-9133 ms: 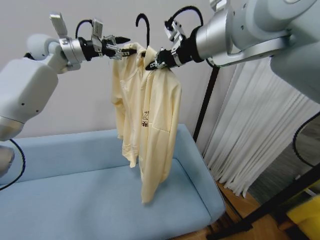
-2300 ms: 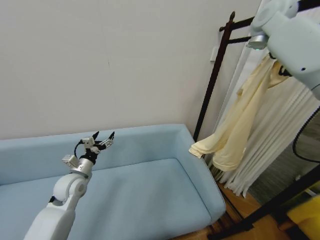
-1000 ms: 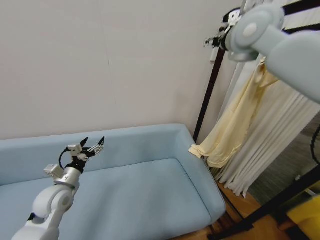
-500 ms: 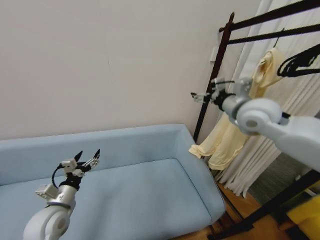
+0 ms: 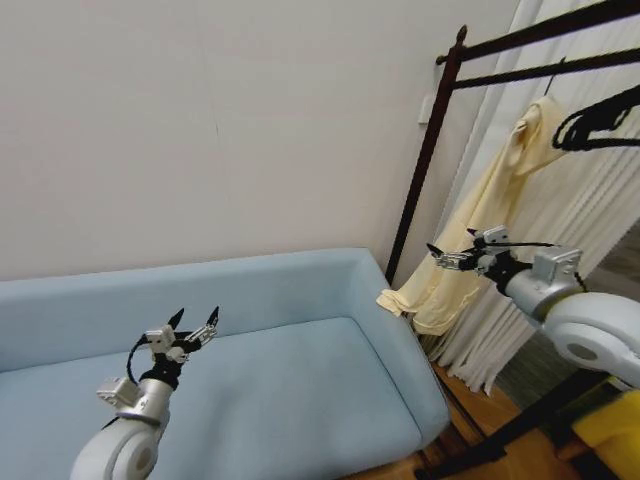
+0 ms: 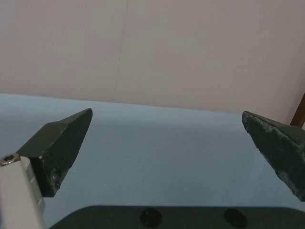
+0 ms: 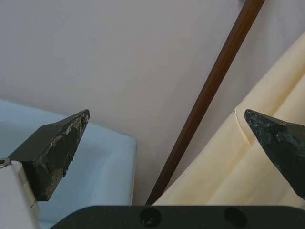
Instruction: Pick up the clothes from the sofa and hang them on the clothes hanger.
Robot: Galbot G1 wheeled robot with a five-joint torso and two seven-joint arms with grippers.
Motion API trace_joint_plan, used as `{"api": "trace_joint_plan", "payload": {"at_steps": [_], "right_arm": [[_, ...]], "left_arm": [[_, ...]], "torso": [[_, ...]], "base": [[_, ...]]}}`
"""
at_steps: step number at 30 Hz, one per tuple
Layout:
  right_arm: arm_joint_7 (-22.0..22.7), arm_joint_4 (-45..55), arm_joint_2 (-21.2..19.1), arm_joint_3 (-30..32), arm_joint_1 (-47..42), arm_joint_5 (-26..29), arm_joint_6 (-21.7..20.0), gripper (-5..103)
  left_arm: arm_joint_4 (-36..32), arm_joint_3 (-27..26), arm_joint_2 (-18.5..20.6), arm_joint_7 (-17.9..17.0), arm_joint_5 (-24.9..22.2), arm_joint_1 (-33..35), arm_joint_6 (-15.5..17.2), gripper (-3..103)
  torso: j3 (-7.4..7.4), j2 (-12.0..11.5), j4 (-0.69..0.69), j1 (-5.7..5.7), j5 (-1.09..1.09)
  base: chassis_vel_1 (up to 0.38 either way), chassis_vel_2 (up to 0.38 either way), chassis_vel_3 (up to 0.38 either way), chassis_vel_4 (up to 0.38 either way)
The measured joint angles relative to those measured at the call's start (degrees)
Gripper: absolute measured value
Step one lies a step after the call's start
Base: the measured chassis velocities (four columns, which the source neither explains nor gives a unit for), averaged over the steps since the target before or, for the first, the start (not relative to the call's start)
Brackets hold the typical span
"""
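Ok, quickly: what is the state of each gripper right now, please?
Left gripper: open, holding nothing, above the sofa.
Right gripper: open, holding nothing, beside the hanging shirt.

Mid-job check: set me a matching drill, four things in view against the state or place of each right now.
Things:
1. left gripper
2. right gripper
3. cream garment
4. sofa

States:
A. hanging on the rack
B. open, beside the rack's upright
C. light blue
D. open, above the sofa seat

Pairs: 1-D, 2-B, 3-A, 4-C.
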Motion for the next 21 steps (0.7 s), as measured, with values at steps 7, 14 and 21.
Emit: {"api": "trace_joint_plan", "payload": {"at_steps": [7, 14, 21], "right_arm": [[5.07, -10.66, 13.77, 3.80, -4.32, -3.65, 2.11, 100], [10.31, -10.92, 33.37, 38.14, -34.72, -18.65, -1.23, 100], [7.90, 0.48, 42.00, 60.56, -73.20, -30.76, -1.70, 100]], "left_arm": [[0.56, 0.51, 0.51, 0.17, 0.30, -0.09, -0.01, 100], [0.94, 0.42, 1.69, 0.23, 0.42, 0.20, -0.03, 100], [0.48, -3.11, 1.25, 0.75, 0.05, 2.75, -0.77, 100]], "torso": [[0.03, -0.02, 0.07, 0.02, -0.01], [0.02, -0.02, 0.10, 0.03, -0.04], [0.01, -0.02, -0.06, 0.02, 0.05]], "base": [[0.000, 0.000, 0.000, 0.000], [0.000, 0.000, 0.000, 0.000], [0.000, 0.000, 0.000, 0.000]]}}
